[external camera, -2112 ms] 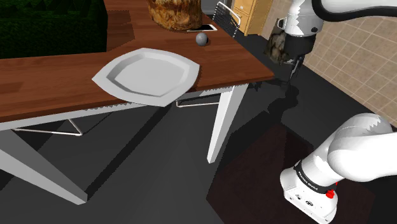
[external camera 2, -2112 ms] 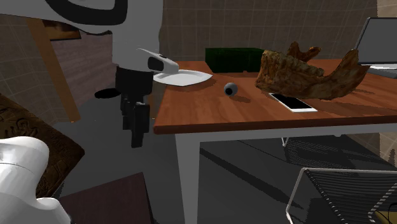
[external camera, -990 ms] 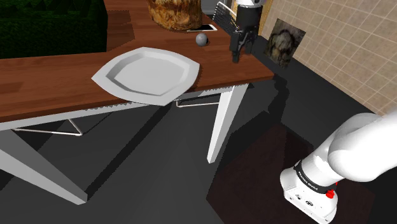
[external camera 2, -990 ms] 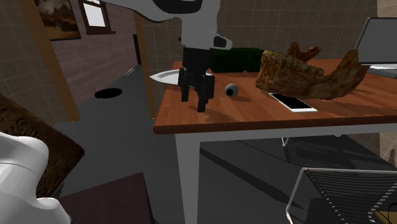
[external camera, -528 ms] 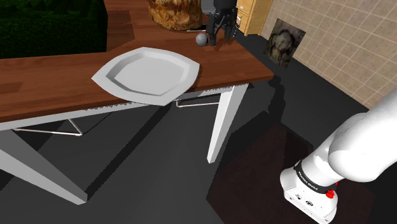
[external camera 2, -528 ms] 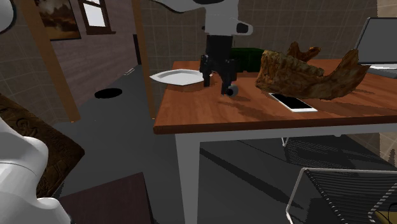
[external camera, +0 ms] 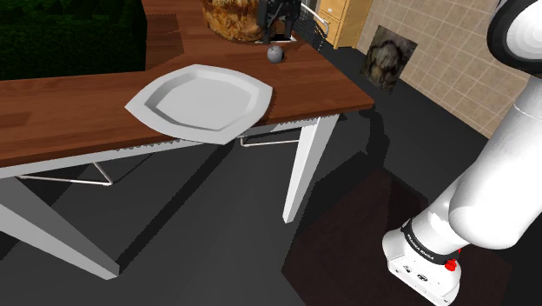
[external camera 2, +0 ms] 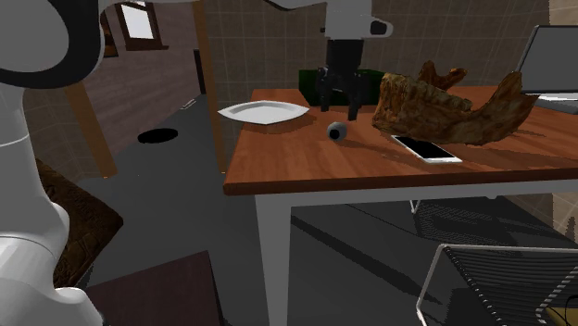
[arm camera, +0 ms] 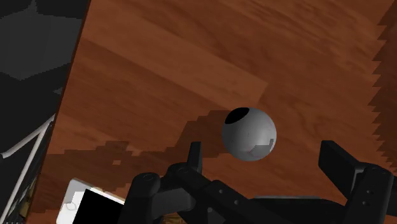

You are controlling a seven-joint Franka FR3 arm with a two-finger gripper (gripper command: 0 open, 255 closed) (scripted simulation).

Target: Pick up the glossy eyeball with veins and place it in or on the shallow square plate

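The eyeball (arm camera: 249,133), a smooth grey sphere with one dark pupil spot, is seen resting on the brown wood-grain table (external camera: 69,113), at the top centre of the shoulder view. The black gripper (arm camera: 266,159) is poised just above it, fingers spread wide with nothing clasped. The ball is framed between them, untouched. A straight descent is judged enough, since a sphere favours no axis. The shallow white plate (external camera: 148,109), with angled corners, is set to the ball's lower left.

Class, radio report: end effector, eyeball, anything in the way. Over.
End effector open, above eyeball. Eyeball on table, unheld. Phone lies opposite side from plate.
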